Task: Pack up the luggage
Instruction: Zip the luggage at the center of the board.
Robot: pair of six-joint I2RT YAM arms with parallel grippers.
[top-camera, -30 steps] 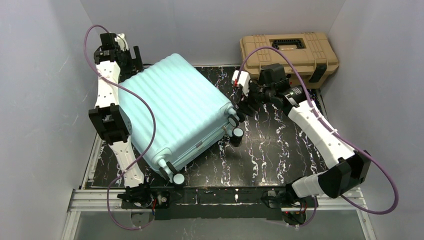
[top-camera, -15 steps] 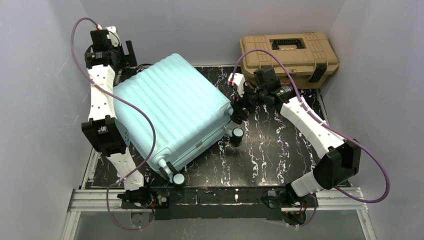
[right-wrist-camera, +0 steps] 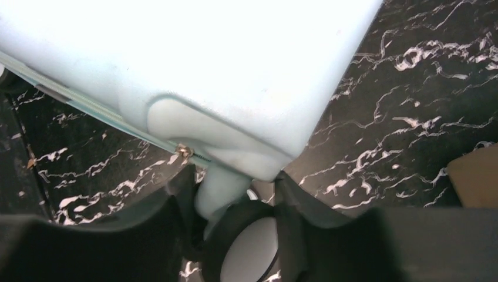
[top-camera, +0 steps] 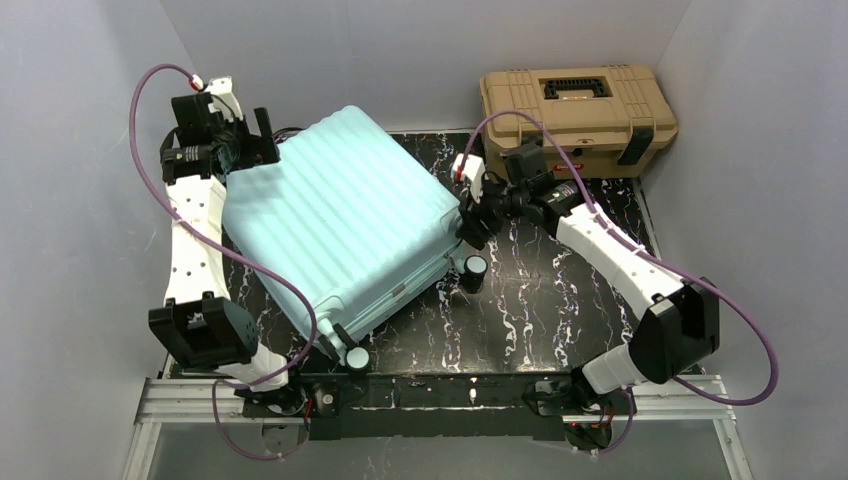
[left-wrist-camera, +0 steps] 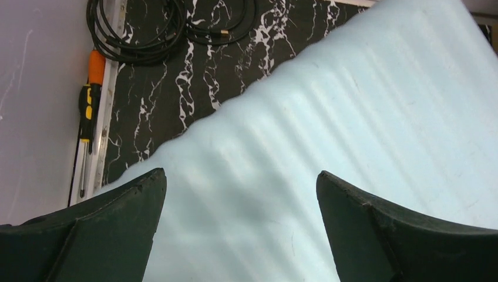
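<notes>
Black marbled table [top-camera: 560, 290]: carries everything in shot

Luggage [top-camera: 340, 215]: mint-blue hard-shell case, closed, lying on one broad face with the ribbed shell up, on the left and centre of the table. The zip seam shows along the near-right side; contents cannot be seen. It sits diagonally. The ribs, and with them the long axis, run from the far-left corner of the table towards the near right. The wheel end points near-right and the opposite end points at the far-left corner.

Tan toolbox [top-camera: 578, 110]: far right, lid latched, well apart from the case and touched by neither arm.

Left gripper [left-wrist-camera: 239, 176]: jaws spread wide, nothing between them, hanging over the ribbed shell near its far-left edge. Judged as ready to press down or brace that end.

Right gripper [right-wrist-camera: 235, 194]: jaws partly spread, one finger on each side of the pale stem of the far corner caster [right-wrist-camera: 242, 258]. Real contact cannot be told from the wrist view. Judged purpose: the caster is a handhold for steadying or swinging the case, since the smooth shell offers none.

Second caster [top-camera: 475, 267]: free, just nearer along the same edge.

Screwdriver [left-wrist-camera: 89, 106], orange and black, lies along the left table edge. Coiled black cables [left-wrist-camera: 141, 35] lie at the far-left corner. Both are clear of the case
</notes>
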